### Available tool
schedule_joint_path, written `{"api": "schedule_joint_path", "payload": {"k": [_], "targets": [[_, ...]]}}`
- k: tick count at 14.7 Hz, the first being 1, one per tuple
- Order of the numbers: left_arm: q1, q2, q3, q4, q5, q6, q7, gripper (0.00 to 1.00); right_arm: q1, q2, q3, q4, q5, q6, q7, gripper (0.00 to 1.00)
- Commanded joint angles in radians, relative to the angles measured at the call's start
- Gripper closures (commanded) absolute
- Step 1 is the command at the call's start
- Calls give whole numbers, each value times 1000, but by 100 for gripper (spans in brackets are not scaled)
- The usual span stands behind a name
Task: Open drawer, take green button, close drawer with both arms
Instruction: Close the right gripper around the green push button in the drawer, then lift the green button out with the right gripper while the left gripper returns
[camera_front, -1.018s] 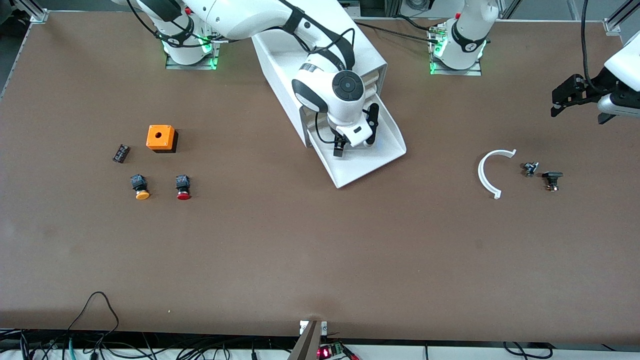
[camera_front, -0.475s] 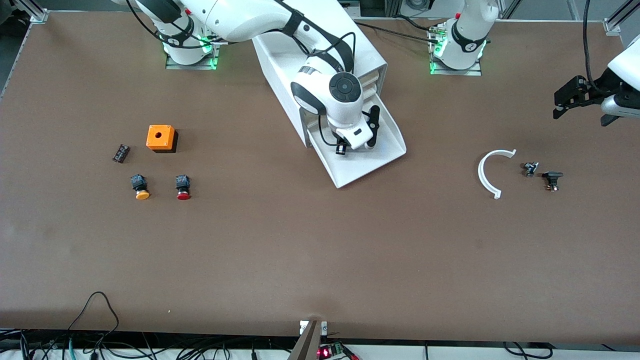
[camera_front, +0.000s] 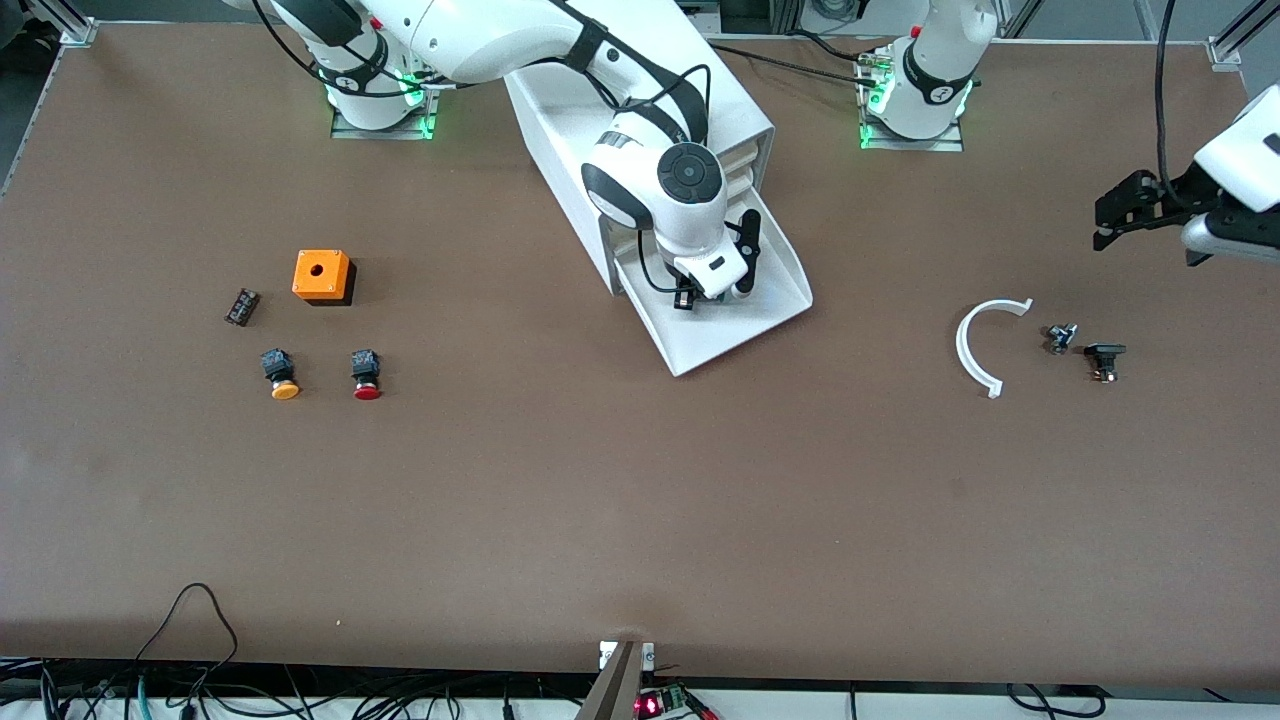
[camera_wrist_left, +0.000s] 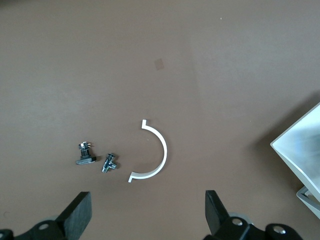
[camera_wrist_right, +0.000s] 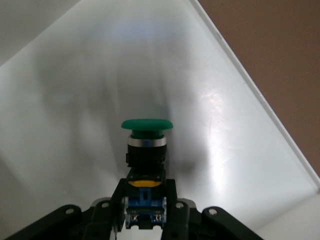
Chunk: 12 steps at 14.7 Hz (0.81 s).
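Because the drawer (camera_front: 735, 320) stands pulled out of the cabinet (camera_front: 600, 120), the front view shows the right tool (camera_front: 700, 297) reaching down into its tray, while the left tool (camera_front: 1125, 210) waits over the surface (camera_front: 640, 500) at its own arm's end. From the left wrist, that tool (camera_wrist_left: 145, 220) hangs spread wide and empty above a white arc (camera_wrist_left: 152, 152). From the right wrist, the tool's fingers (camera_wrist_right: 170, 202) clamp the black body of the button (camera_wrist_right: 146, 150), green cap pointing away from the tool, so it looks ready to lift out.
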Motion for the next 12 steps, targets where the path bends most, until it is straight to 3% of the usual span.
{"api": "schedule_joint_path", "payload": {"k": [1,3,9,12], "targets": [[-14,52,-4,37,-20,-11,11,0,5,13,19,20,-14,1,-10,86],[-17,93,-2,40,-16,-11,9,0,10,5,21,23,-13,-1,-1,91],[-34,186,4,58,-12,3,9,0,19,-23,21,106,-6,1,170,91],[-37,212,4,52,-79,43,-82,0,-22,-39,15,156,-3,-9,255,91]]}}
